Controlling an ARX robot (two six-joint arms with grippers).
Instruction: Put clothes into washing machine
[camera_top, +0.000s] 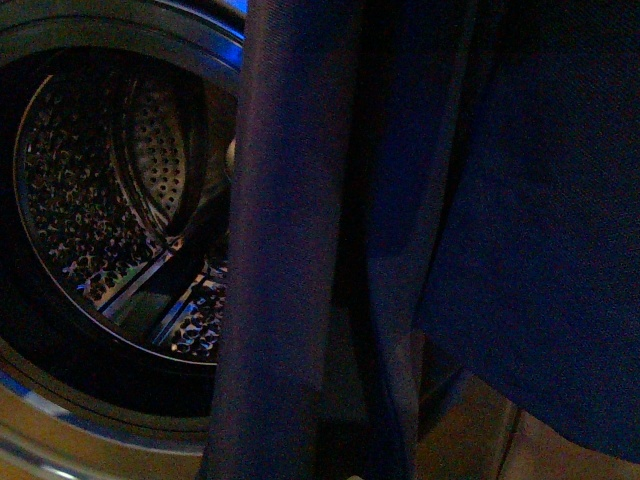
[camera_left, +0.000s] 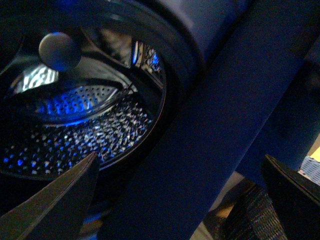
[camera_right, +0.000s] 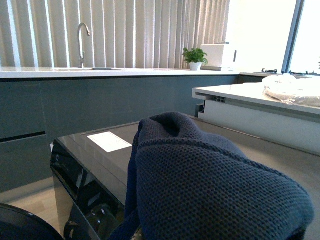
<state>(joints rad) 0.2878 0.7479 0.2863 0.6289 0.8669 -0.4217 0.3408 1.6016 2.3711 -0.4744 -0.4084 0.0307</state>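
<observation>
cloth fills most of the front view: the dark navy clothes (camera_top: 300, 250) hang in long limp folds in front of the washing machine (camera_top: 60, 425), covering the middle and right of its round port and sitting nearer the camera than the opening. to the left of the folds the perforated steel drum (camera_top: 90, 200) shows, lit in patches. from the left wrist i look into the same drum, past a cream round knob (camera_left: 59, 50), and a wide band of the fabric runs slantwise across the rim of the port. the left gripper (camera_left: 179, 156) is spread wide, its dark fingers (camera_left: 65, 200) standing one on either side of that band and pressing on nothing. the right wrist view is bright, and there the garment sits bunched in a knitted heap right up against the lens. it buries the right gripper, so i cannot tell whether that one is spread or pinching. behind the heap are a dark boxy appliance (camera_right: 95, 165) with a pale label on top, a long counter (camera_right: 125, 73) with a tap (camera_right: 82, 37), and a small potted plant (camera_right: 195, 56)
</observation>
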